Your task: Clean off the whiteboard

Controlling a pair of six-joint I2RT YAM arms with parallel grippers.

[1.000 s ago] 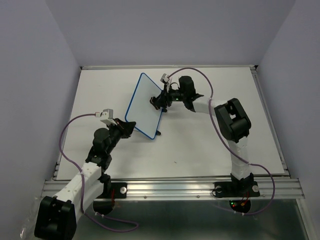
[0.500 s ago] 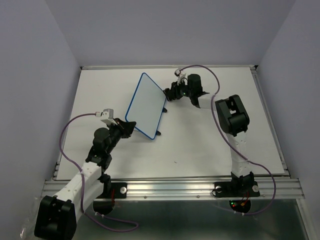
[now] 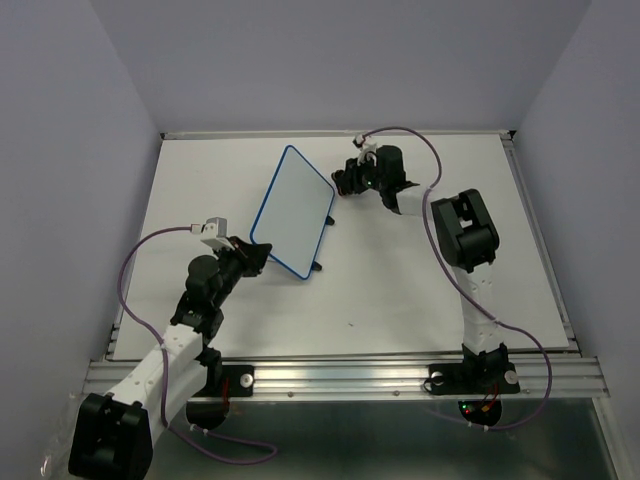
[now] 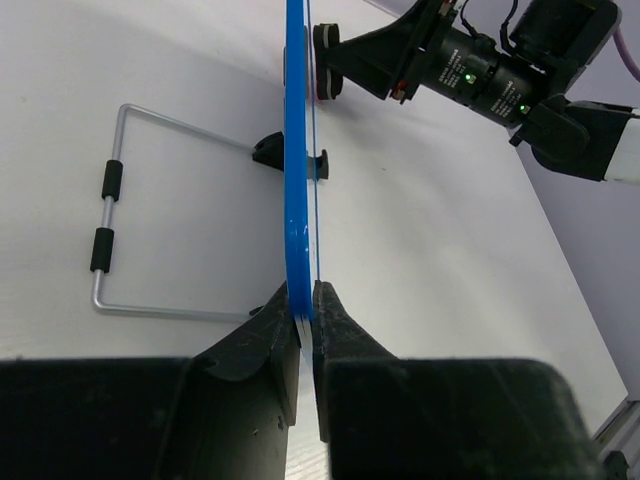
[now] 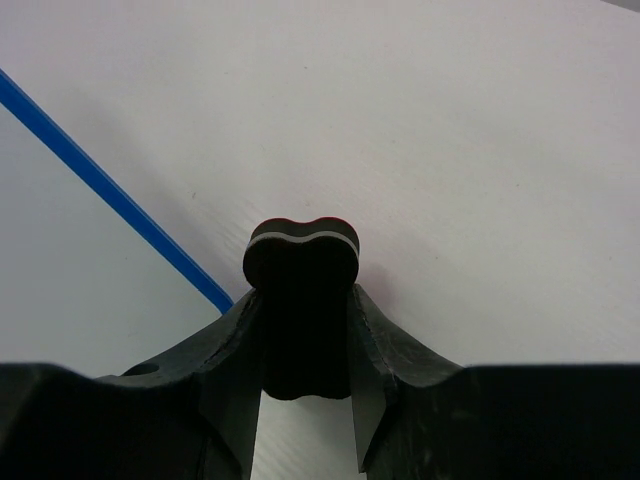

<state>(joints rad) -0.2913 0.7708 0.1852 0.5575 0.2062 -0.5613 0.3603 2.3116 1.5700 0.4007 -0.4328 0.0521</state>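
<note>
The whiteboard (image 3: 292,210) stands in the upper middle of the overhead view, on the white table (image 3: 430,280). It is propped at a tilt, with its blue frame running from upper right to lower left and its small black feet along the right side. Its face shows plain white.

The left gripper (image 3: 257,257) is at the board's lower-left corner. In the left wrist view both fingers (image 4: 255,345) are pinched tight on the thin blue edge, with the board seen edge-on running up the frame. A bent wire stand (image 4: 105,215) lies flat on the table to the left of the board.

The right gripper (image 3: 341,183) is just off the board's upper-right edge. Its jaws are closed around a dark eraser block (image 5: 300,245) with a pale stripe near its tip. In the right wrist view the block sits over bare table just beside the blue frame line. I cannot tell whether it touches the board.
</note>
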